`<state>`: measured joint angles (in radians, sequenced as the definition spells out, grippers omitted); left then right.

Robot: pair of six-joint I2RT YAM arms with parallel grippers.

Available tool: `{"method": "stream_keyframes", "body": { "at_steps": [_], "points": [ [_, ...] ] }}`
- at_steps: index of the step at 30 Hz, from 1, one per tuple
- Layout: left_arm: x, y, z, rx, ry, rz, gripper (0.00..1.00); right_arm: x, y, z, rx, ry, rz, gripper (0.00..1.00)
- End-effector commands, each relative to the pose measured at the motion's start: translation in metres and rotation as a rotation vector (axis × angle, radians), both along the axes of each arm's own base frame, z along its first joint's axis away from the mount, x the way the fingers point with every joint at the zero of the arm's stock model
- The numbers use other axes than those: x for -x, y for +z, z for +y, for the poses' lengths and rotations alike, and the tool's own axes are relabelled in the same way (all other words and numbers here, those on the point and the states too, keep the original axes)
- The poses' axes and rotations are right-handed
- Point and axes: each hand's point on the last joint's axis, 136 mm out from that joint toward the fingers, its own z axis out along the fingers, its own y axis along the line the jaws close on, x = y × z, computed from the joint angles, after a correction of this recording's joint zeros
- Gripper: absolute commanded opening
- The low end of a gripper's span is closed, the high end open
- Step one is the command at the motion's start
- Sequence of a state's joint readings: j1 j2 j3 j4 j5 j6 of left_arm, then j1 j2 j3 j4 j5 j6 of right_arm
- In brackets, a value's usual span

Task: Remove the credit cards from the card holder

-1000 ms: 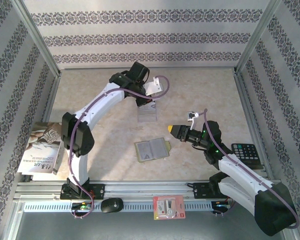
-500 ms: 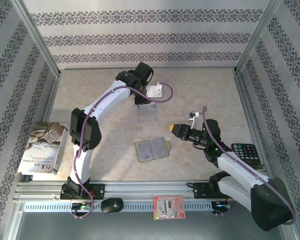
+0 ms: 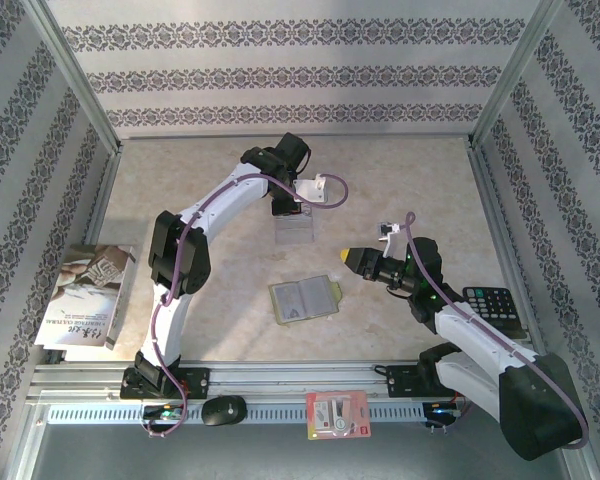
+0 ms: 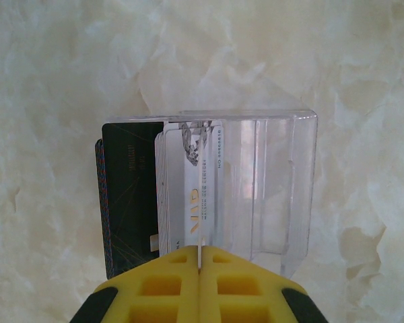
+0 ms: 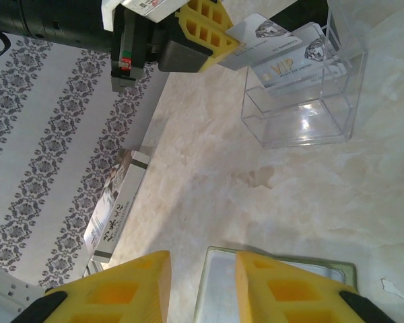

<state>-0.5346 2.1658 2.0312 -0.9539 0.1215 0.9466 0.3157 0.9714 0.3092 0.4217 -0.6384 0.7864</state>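
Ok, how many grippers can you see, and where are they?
2. The left gripper is at the clear box, shut on a card. The right gripper is open, near the wallet.

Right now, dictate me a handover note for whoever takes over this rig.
Left gripper: shut on a silver card, standing in the clear box among other cards, including a black card.
Right gripper: open, above the card holder, lying open on the table.
Done: several cards sit in the box.
Left: release this card; whether the holder has more cards cannot be told.
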Motion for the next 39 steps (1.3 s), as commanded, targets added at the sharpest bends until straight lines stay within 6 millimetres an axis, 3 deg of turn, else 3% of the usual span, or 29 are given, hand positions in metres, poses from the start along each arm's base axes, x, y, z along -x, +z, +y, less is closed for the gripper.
{"method": "stream_keyframes", "body": {
  "at_steps": [1,10,23,26,29,34,37,39],
  "points": [
    [-0.002,-0.013,0.006,-0.027,0.007,0.02,0.0,-0.002,0.01,0.001,-0.01,0.013,-0.036,0.31],
    [-0.005,-0.03,0.007,-0.04,0.028,0.028,0.0,-0.002,0.012,0.001,-0.012,0.016,-0.039,0.31],
    [-0.013,-0.037,0.006,-0.045,0.066,0.0,0.0,-0.002,0.013,0.002,-0.017,0.02,-0.037,0.31],
    [-0.018,-0.034,0.006,-0.039,0.093,-0.027,0.18,-0.002,0.012,0.002,-0.017,0.022,-0.037,0.31],
    [-0.025,-0.024,0.006,-0.031,0.124,-0.073,0.27,-0.002,0.012,0.002,-0.016,0.021,-0.036,0.32],
    [-0.038,0.008,0.003,0.02,0.174,-0.161,0.29,-0.001,0.011,0.002,-0.015,0.023,-0.033,0.32],
    [-0.044,0.043,-0.002,0.118,0.219,-0.242,0.3,0.001,0.007,0.006,0.0,0.041,-0.028,0.34],
    [-0.045,0.078,-0.004,0.236,0.263,-0.322,0.35,0.005,-0.002,0.013,0.04,0.066,-0.021,0.35]
  ]
}}
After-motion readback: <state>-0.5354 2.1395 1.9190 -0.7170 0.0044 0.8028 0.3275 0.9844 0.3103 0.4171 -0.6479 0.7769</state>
